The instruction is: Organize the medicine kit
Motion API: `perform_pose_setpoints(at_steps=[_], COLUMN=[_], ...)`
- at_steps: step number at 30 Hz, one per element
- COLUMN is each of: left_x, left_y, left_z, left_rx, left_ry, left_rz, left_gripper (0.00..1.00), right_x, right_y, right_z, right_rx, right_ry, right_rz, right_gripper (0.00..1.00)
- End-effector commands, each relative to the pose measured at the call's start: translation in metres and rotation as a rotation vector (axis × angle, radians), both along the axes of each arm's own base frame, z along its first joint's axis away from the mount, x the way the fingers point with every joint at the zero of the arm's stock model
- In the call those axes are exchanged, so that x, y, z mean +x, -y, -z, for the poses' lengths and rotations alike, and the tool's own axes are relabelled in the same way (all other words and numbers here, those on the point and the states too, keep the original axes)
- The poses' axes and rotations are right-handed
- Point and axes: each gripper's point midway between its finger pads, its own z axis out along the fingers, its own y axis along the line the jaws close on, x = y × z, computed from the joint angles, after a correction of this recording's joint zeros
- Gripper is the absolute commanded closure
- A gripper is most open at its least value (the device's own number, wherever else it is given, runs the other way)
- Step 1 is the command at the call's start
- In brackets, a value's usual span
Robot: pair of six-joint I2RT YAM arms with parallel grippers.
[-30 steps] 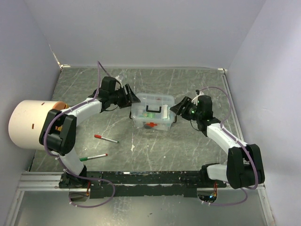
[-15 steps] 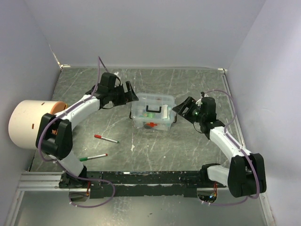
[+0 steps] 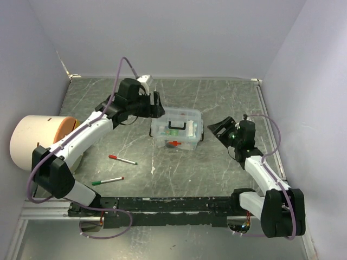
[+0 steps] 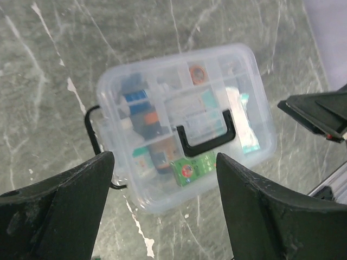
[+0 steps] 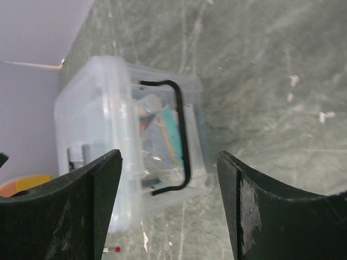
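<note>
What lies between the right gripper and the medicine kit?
Nothing: only bare table separates the right gripper from the medicine kit, clearest in the top external view.

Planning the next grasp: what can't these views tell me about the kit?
- Top view: medicine kit contents too small to identify.
- Left wrist: packet labels unreadable; side clip partly behind a left-gripper finger.
- Right wrist: kit's lower corner hidden by a right-gripper finger.

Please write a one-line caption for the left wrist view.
Open left gripper hovers above the clear, lidded medicine kit on a grey table.
</note>
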Motion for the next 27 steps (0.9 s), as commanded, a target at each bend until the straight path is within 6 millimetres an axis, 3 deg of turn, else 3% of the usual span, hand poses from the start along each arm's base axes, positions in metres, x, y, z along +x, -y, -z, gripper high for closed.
perform_pose_setpoints(at_steps=[1,7,13,20,27], left_x=[-0.008,-0.011,-0.011,0.006,0.001], left_y=[0.011,0.048,0.077,0.091,0.095], left_z=[0.01,0.026,0.029,0.04,0.059], left_rx=[0.117,0.227,0.272,0.303,0.35], left_ry=[0.029,0.07,0.129,0.167,0.137], left_rz=[0.017,0.039,0.069,0.002,0.025], left_gripper=[0.13,0.16,0.18,0.18,0.19], right_x=[0.001,-0.003,0.001,0.019,0.024], right_y=[0.008,0.0,-0.018,-0.016,-0.026], right_z=[0.013,0.041,0.024,0.028,0.037], right_rx=[0.082,0.158,0.234,0.233,0.232], right_ry=[-0.001,-0.025,0.092,0.118,0.108], right_rz=[0.066,0.04,-0.071,-0.045,-0.12], right_gripper=[0.3,0.36,0.47,0.53,0.54])
